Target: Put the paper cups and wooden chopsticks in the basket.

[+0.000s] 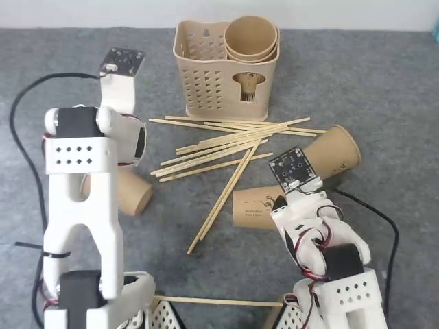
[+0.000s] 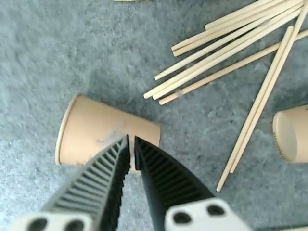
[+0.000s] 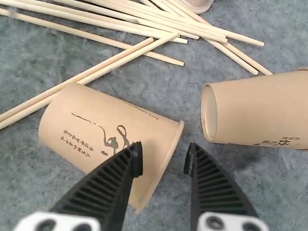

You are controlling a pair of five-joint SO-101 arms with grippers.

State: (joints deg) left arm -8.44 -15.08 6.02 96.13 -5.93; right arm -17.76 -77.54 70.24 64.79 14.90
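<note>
In the high view we find the basket [image 1: 206, 89] upright at upper centre, with two nested cups [image 1: 251, 38] already in one compartment, so we judge the task only partly done. The chopsticks [image 1: 226, 147] lie fanned across the middle of the frame just below it, none inside, and a stray chopstick [image 1: 219, 301] lies along the bottom edge.

Three cups are on their sides: the left cup [image 1: 134, 193] at centre left, the printed cup [image 1: 250, 207] at lower centre, and the right cup [image 1: 336, 152] at centre right.

The left gripper [image 2: 131, 144] has its fingers drawn together with only a sliver between them, tips over the left cup's [image 2: 96, 130] side. We see nothing gripped.

The right gripper [image 3: 163, 156] has its fingers apart, one over the printed cup's [image 3: 106, 130] wall and the other just off its rim. We think this stance suits pinching the rim wall, since a lying cup is awkward to span.
</note>
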